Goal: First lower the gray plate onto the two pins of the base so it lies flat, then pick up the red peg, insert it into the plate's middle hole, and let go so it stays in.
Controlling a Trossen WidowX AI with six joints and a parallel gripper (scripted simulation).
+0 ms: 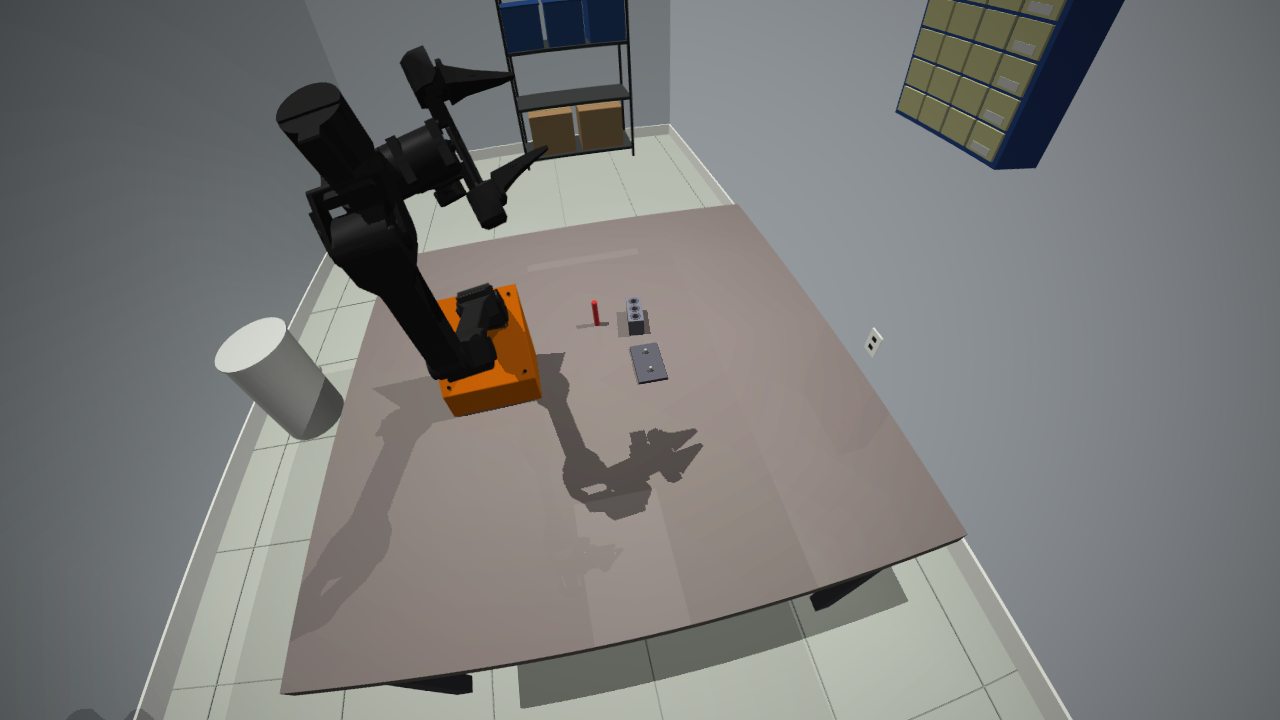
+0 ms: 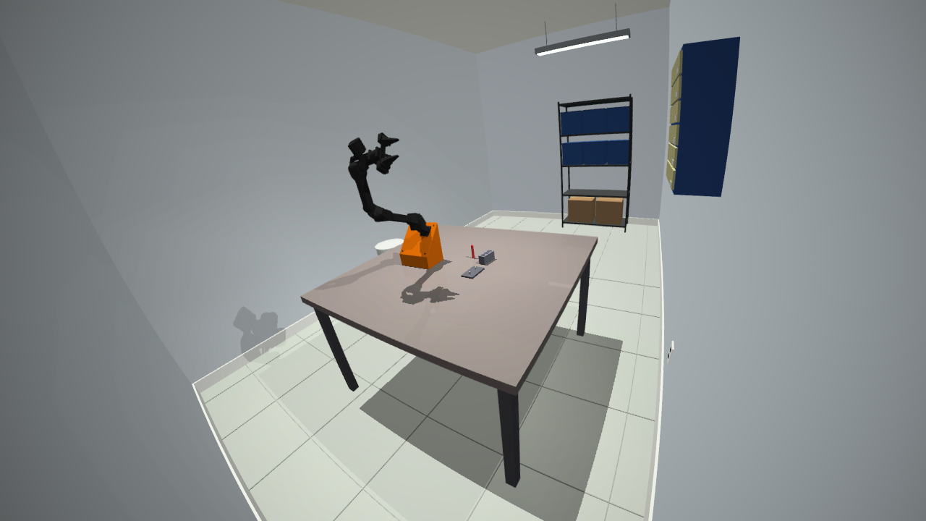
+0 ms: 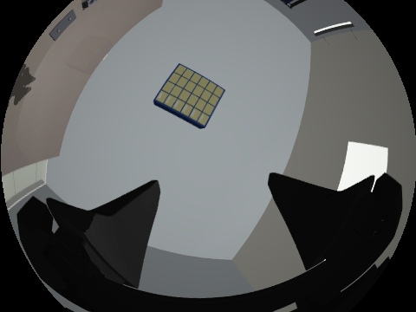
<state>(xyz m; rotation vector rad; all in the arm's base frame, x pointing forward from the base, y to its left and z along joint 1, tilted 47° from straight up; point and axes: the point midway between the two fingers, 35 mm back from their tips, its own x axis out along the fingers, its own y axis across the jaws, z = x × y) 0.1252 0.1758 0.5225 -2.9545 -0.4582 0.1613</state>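
Observation:
The base (image 1: pixel 657 364) (image 2: pixel 467 275) (image 3: pixel 59 32), a flat gray slab with two small upright pins, lies on the table. The gray plate (image 1: pixel 636 327) (image 2: pixel 482 260), a thick block with three holes in a row on top, is beside the base, apart from it; no pins reach into it. In the wrist view only a bit of it shows at the top edge. The red peg (image 1: pixel 596 314) (image 2: pixel 472 252) stands upright near the plate, apart from it. My gripper (image 1: pixel 529 113) (image 2: pixel 397 148) (image 3: pixel 215 183) is wide open and empty, high above the table and pointing sideways.
The arm is mounted on an orange block (image 1: pixel 492 400) (image 2: pixel 414 260) on the table (image 1: pixel 760 402) (image 2: pixel 505 323). A white bin (image 1: pixel 277 385) stands on the floor beside the table. A shelf (image 1: pixel 572 94) (image 2: pixel 595 192) and a wall cabinet (image 1: pixel 975 80) (image 2: pixel 705 123) (image 3: pixel 191 95) are farther off.

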